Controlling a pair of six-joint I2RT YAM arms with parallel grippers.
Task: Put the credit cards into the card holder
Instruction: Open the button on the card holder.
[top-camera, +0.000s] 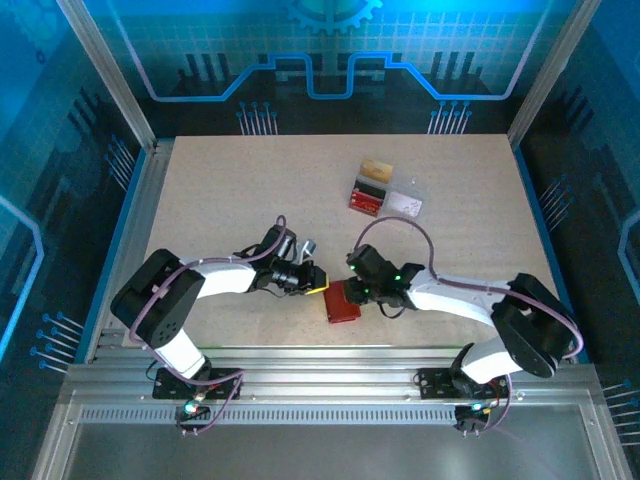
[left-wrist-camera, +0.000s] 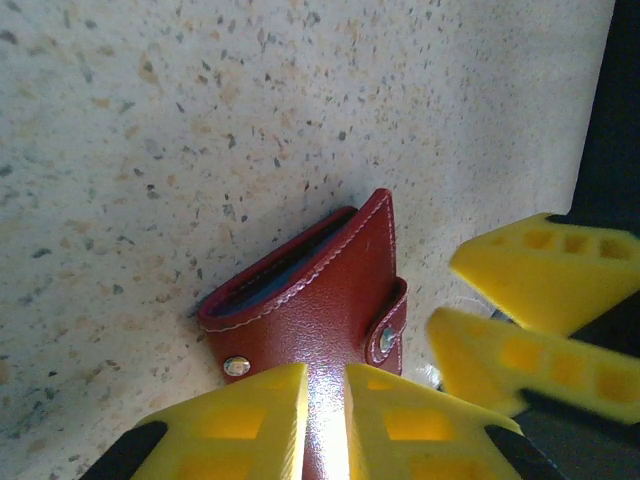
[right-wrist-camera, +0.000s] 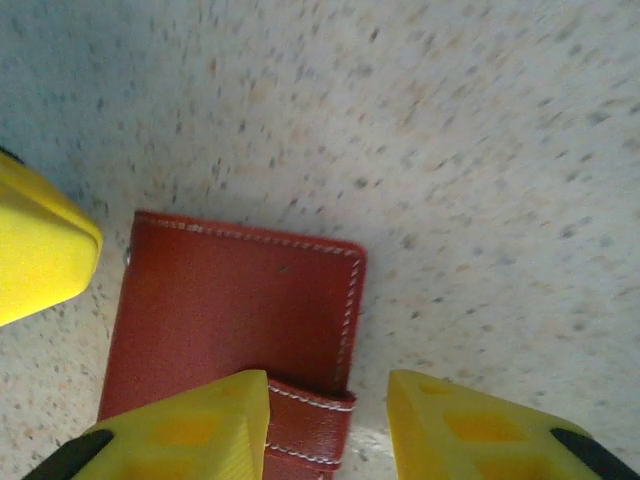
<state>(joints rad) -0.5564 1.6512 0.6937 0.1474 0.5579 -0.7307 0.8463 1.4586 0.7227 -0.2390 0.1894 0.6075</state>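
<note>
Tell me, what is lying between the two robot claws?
The dark red card holder lies between the left gripper and the right gripper. The top view shows it, and both wrist views too.

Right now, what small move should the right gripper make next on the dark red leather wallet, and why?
Probably close the right gripper on the dark red leather wallet's snap tab: its open fingers straddle the tab, which looks fastened.

Left hand, right hand close beside card holder; bare tabletop beyond.
</note>
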